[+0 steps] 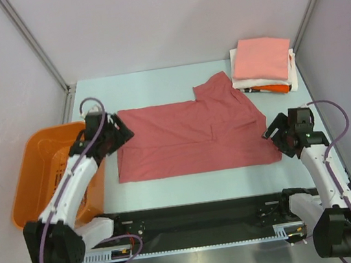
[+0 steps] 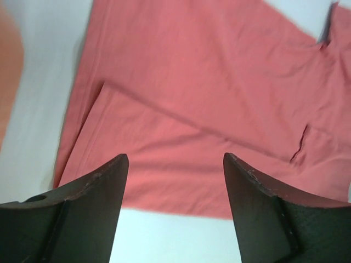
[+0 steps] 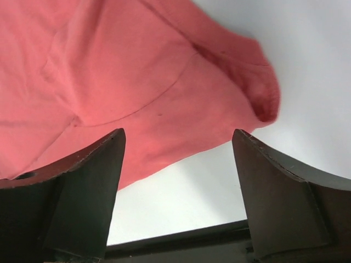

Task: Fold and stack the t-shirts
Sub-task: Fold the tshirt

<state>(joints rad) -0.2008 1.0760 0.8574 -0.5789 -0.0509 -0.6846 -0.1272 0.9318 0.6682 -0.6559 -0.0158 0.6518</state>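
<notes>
Our left pincer (image 1: 116,130) hangs with its jaws spread and gripping nothing at the 9 o'clock edge of the dusty-red t-shirt (image 1: 189,137). Our right pincer (image 1: 278,134) is just as wide apart and empty, off the shirt's 4 o'clock corner. The shirt lies flat across the middle of the table (image 1: 155,82). A doubled layer runs along its near half, and one sleeve pokes out toward 1 o'clock. We judge it light, limp and soft, not fragile and not slippery. It should sag between two grip points and drag a little on the table, so a single pinch would let it bunch. We would take it at the edges, each pincer nipping a corner or hem on its own side. The jaws must go low enough to catch every layer of the fold rather than the top one alone. At 1 o'clock on the table sits the stack: a salmon-pink tee (image 1: 261,58) on top, a white tee (image 1: 293,73) showing under it, and an orange tee (image 1: 273,89) peeking out at the bottom. We count four tees, one spread and three folded, and two pincers. There is also one orange plastic basket (image 1: 34,171), at 9 o'clock just off the table.
</notes>
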